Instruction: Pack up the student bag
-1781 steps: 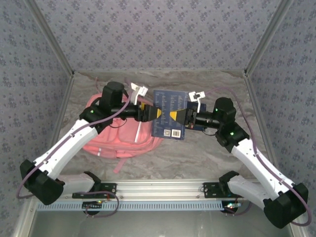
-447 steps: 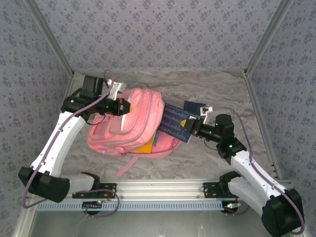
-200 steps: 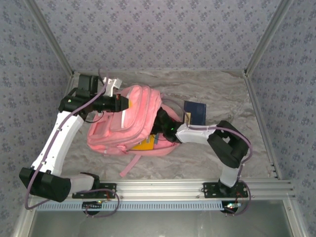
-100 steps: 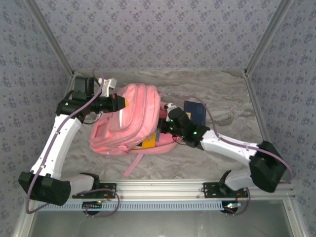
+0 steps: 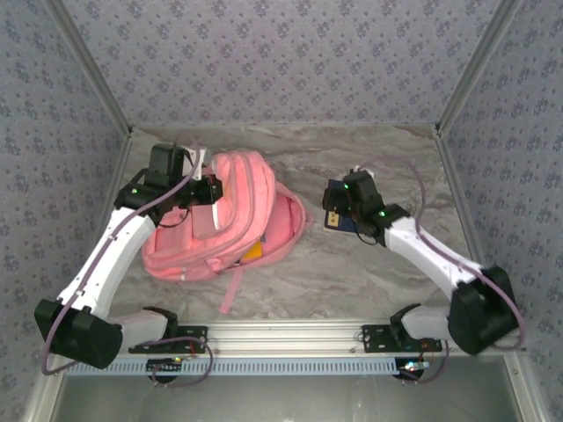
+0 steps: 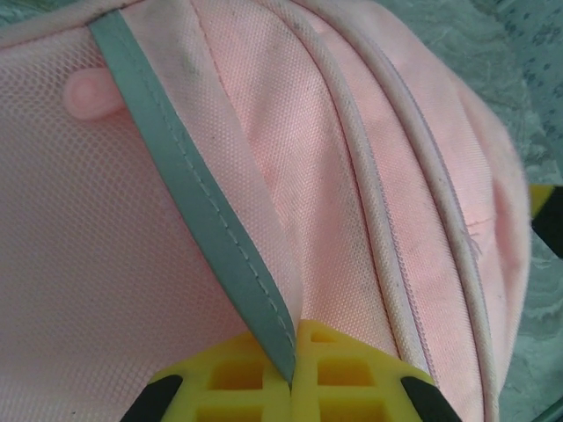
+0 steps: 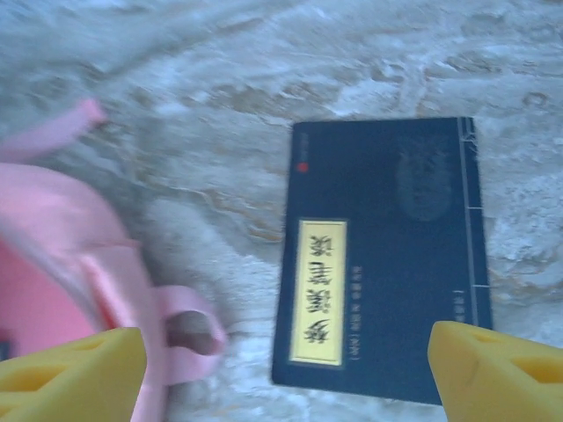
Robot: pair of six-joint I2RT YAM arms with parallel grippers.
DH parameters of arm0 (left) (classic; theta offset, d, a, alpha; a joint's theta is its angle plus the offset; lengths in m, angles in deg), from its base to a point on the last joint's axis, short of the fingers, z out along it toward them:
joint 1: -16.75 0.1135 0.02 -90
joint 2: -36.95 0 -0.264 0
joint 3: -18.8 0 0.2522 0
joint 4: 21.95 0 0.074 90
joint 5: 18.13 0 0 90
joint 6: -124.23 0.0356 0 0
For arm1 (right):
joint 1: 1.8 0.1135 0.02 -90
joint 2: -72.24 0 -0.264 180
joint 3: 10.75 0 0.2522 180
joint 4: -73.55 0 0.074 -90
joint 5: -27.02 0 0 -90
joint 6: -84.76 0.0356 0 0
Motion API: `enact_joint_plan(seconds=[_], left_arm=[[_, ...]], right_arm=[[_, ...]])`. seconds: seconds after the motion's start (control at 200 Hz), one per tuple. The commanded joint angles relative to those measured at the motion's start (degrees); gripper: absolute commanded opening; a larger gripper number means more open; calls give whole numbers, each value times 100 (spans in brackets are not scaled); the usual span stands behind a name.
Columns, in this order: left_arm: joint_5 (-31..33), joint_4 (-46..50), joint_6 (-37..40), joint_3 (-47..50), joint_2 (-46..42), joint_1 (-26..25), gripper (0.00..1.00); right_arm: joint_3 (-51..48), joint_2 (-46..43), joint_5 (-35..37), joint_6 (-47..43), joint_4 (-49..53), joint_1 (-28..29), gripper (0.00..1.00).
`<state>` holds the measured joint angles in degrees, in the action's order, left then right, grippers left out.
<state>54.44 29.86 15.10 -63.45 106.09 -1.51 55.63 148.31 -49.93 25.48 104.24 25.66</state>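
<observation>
Student bag lies near the surface's left edge, its grey strip pinched in the left hand. Right hand spreads wide over a blue book.

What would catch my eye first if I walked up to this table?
The big pink student bag, slumped left of centre on the marbled table, dominates. The left arm has its jaws pinched shut on the bag's grey strip. To the right, a dark blue book with a yellow label lies flat on the table, the right arm holding open jaws above it.
</observation>
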Motion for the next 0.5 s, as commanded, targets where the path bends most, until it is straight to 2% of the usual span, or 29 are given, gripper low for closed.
enact_joint_plan(seconds=[0.0, 0.17, 0.275, 0.34, 0.425, 0.495], left_arm=[[118, -598, -113, 212, 86, -177, 0], [55, -733, -34, 413, 252, -418, 0], [10, -753, -11, 546, 282, -454, 0], [20, -764, -22, 601, 290, -456, 13], [14, -708, 14, 565, 333, -459, 29], [18, -695, 28, 500, 371, -458, 42]], right_arm=[[930, 971, 200, -276, 1392, -229, 91], [2540, 2772, 597, -156, 2501, -237, 96], [2955, 3367, 1030, -163, 2796, -258, 96], [2946, 3470, 914, -203, 2732, -491, 97], [2765, 3498, -78, -381, 2259, -901, 98], [2729, 3568, -580, -424, 2058, -1139, 99]])
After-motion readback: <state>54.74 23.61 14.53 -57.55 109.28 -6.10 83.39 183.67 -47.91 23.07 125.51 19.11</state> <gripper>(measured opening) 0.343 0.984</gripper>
